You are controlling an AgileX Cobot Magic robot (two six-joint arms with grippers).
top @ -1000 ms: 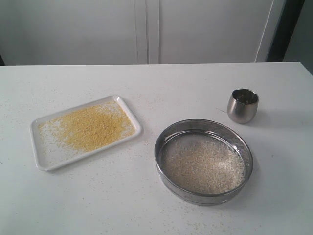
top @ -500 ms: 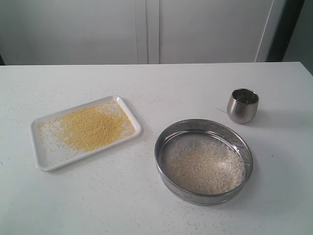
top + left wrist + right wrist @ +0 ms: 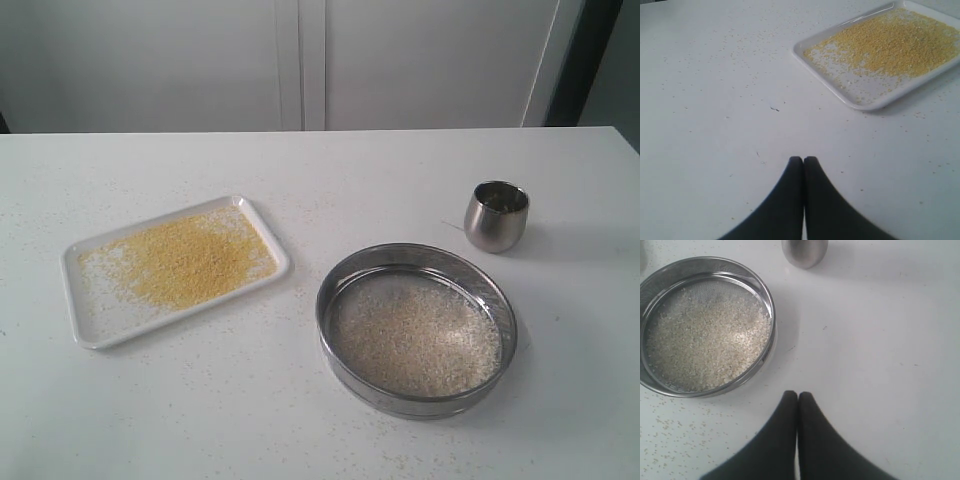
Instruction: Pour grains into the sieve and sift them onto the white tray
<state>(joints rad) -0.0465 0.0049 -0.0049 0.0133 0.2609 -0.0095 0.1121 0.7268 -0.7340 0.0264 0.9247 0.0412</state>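
The white tray (image 3: 92, 322) lies on the table's left with golden-yellow grains (image 3: 190, 258) spread over it; the left wrist view shows the tray (image 3: 860, 97) and its grains (image 3: 890, 42) too. The steel sieve (image 3: 345, 375) rests on the right, holding pale rice-like grains (image 3: 415, 335); the right wrist view shows the sieve (image 3: 771, 307) too. My left gripper (image 3: 803, 160) is shut and empty above bare table, apart from the tray. My right gripper (image 3: 798, 395) is shut and empty beside the sieve. Neither arm appears in the exterior view.
A small rounded steel cup (image 3: 496, 216) stands upright behind the sieve at the right, its base showing as the cup (image 3: 805, 251) in the right wrist view. Stray grains (image 3: 675, 440) speckle the white table (image 3: 400, 180). White cabinet doors stand behind.
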